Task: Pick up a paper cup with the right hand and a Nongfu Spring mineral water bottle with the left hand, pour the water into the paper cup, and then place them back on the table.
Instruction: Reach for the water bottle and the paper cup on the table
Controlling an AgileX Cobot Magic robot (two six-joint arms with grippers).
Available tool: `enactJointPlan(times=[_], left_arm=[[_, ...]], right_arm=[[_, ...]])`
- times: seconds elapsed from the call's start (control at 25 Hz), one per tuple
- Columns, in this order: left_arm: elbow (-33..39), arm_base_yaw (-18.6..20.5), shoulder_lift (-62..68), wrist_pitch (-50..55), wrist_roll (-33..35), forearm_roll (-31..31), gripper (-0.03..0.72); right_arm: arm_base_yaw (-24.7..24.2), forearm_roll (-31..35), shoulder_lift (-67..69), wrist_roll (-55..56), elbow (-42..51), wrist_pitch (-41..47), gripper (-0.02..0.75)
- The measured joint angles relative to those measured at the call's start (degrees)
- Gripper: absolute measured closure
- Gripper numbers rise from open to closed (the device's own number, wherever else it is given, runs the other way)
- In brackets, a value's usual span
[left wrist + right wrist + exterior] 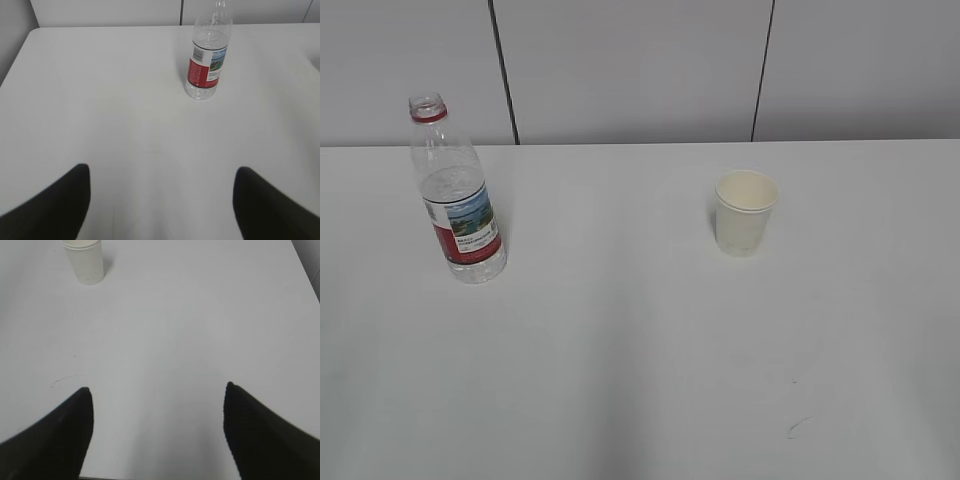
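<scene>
Paper cup (746,213) upright, bottle (457,195) apart.

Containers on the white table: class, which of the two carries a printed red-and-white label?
The tall clear plastic water bottle, uncapped, with a red neck ring, standing on the left. The small cream-white paper cup to its right is plain and shorter.

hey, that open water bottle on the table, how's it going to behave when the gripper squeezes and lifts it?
The water bottle looks thin and clear, so it will probably flex under a firm squeeze. It has no cap, so squeezing or tilting may spill water. It is tall and narrow, so a sideways nudge could tip it.
</scene>
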Motion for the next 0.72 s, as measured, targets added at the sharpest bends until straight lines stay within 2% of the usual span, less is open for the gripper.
enactJointPlan(times=[0.72], left_arm=[[0.0,0.0,0.0,0.0,0.0,0.0,0.162]], right_arm=[[0.0,-0.73,0.13,0.0,-1.31,-0.32,0.142]])
